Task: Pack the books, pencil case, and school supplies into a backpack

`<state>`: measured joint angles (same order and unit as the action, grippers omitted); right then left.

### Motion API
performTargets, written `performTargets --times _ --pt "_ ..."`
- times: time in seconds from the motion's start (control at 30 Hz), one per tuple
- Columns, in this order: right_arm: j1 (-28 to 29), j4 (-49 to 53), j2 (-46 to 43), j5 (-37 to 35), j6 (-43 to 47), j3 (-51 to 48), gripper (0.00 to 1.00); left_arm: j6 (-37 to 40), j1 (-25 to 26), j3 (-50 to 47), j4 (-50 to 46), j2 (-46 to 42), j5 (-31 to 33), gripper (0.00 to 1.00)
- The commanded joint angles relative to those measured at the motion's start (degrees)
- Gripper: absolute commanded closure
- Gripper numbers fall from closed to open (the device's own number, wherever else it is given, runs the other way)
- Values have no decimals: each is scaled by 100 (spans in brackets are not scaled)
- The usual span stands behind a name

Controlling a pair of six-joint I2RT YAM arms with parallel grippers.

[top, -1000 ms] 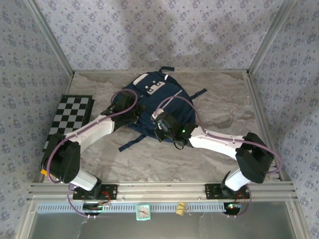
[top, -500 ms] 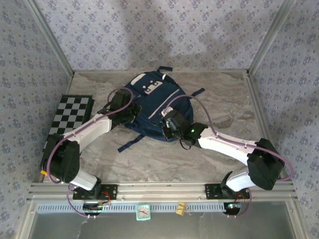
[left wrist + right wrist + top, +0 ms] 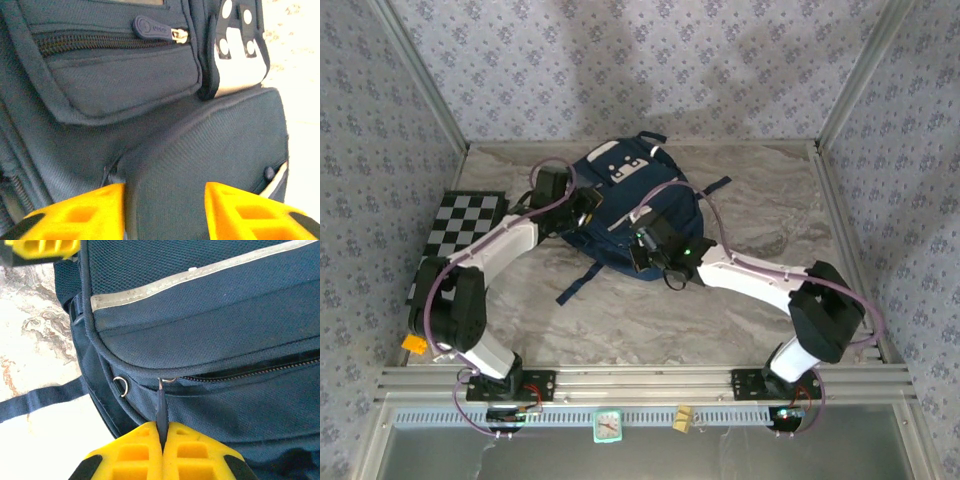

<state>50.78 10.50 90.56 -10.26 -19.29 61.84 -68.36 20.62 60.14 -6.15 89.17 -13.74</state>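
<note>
Backpack [image 3: 630, 205] at upper centre of the overhead frame, flat on marbled table [image 3: 770, 300]. Right gripper [image 3: 162, 440] clenched on zipper pull [image 3: 160, 410], bottom centre of its wrist frame. Left gripper [image 3: 165, 212] parted over navy fabric, apparently released, though contact hard to judge. Risk: with no bracing hold, bag dragged along instead of zip running, or thin tab slipping free.

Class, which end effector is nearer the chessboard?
Left. The left end effector is over the side of the backpack facing the chessboard; the right end effector pinches a zip pull farther across it.
</note>
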Motion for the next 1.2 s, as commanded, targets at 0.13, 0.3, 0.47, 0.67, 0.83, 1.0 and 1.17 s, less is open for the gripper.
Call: performTargets --times 0.13,0.3,0.47,0.67,0.83,1.0,1.17 --pt "107 -48 376 -164 -193 441 100 -774 364 -938 680 -742 97 34" --pt "107 -73 528 -186 -207 497 100 -1218 684 -1010 1161 -510 459 32" --pt "98 -178 550 -169 -245 458 100 -1554 952 -815 1570 -56 677 34" --pt "72 -195 536 -116 -251 473 100 -1730 1021 -807 1605 80 996 45" --pt "45 -171 479 -152 -260 461 100 -1905 1014 -831 1540 144 1119 54" --pt "37 -156 427 -121 -207 451 100 -2083 1117 -733 1415 239 1212 61" --pt "23 23 403 -356 -244 497 100 -2117 1166 -680 1249 191 1442 86"
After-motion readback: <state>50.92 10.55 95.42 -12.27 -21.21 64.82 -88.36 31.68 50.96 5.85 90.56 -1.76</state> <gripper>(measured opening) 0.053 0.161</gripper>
